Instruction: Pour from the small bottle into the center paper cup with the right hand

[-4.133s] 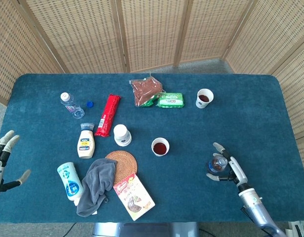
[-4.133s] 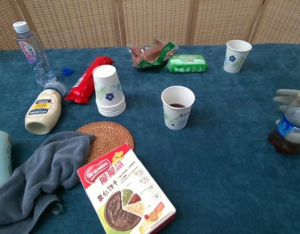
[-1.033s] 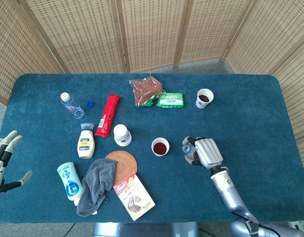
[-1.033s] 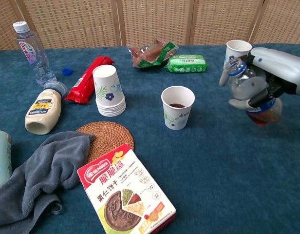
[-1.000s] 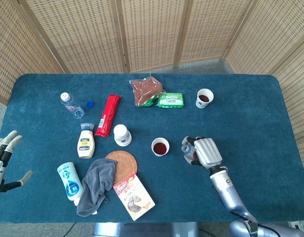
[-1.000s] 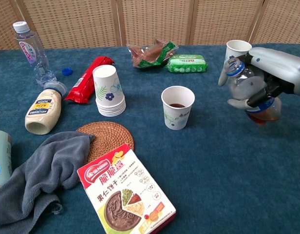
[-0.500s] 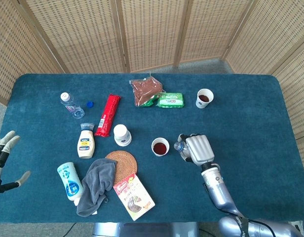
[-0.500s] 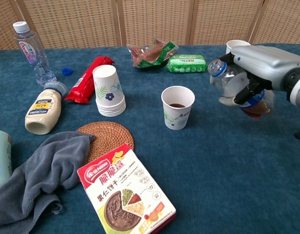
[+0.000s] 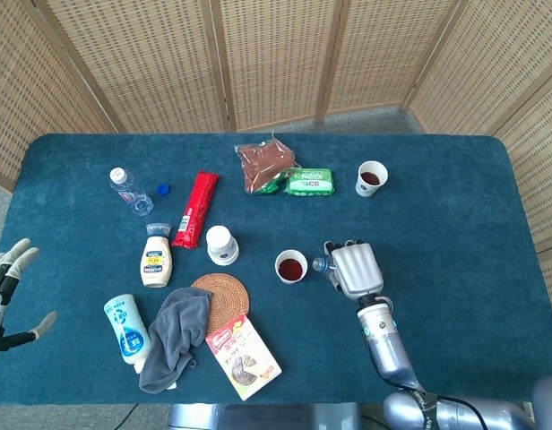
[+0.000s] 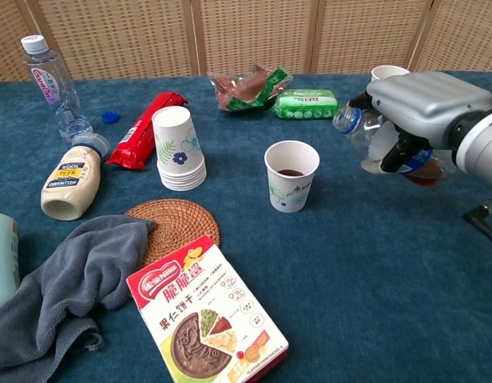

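Head view: two filled cups (image 9: 291, 266), one small bottle (image 9: 323, 265)

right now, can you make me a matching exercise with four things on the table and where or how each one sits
Things:
1. small bottle
2. center paper cup
3. grey cloth
4. mayonnaise bottle

States:
A. lying on its side near the red packet
B. tilted in the right hand
C. crumpled, overlapping the woven coaster's edge
D. upright, with dark liquid in the bottom

Pairs: 1-B, 2-D, 3-C, 4-A

A grey cloth (image 10: 66, 279) overlaps a woven coaster (image 10: 176, 225), with a biscuit box (image 10: 206, 313) just beside them.
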Motion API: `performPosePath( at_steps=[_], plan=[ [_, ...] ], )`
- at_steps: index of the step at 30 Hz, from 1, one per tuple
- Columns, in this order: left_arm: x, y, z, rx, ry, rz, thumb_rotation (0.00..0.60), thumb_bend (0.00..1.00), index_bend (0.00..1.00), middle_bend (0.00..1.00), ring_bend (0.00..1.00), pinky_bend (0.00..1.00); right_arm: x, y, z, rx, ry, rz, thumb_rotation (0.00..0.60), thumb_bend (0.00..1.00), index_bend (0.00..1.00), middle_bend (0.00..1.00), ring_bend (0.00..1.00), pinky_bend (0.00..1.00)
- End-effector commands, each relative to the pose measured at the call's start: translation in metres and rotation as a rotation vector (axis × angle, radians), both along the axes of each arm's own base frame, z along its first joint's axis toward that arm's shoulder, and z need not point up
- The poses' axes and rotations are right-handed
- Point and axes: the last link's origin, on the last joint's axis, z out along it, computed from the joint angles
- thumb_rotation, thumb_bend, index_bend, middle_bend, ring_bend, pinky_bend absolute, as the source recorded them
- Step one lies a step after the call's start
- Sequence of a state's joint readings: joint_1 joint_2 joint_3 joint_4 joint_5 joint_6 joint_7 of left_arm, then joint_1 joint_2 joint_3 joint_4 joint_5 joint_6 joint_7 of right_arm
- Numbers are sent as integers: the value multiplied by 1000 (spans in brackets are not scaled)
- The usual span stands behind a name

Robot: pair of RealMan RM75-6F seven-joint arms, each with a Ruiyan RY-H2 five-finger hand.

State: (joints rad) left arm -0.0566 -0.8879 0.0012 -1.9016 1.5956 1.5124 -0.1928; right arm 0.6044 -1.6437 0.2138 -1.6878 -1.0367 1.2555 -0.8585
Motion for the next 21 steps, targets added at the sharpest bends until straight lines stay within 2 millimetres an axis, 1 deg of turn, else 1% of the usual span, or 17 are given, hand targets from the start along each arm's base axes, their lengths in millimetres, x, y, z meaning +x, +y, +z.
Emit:
performPosePath(
  at_steps=[1,13,21],
  plan=[
    [0,0,0,0,-2,0,600,319,0,0,0,0,5,2,-4,0,30,2,600,498,401,602,549,961],
    [-1,0,2,-2,-12,-1,600,319,0,0,0,0,23,7,-13,-4,104,29,600,497,402,603,549,961],
    [-2,0,4,1,-20,1,600,319,0,0,0,0,28,2,-15,-10,137,41,600,497,402,604,549,962]
  ],
)
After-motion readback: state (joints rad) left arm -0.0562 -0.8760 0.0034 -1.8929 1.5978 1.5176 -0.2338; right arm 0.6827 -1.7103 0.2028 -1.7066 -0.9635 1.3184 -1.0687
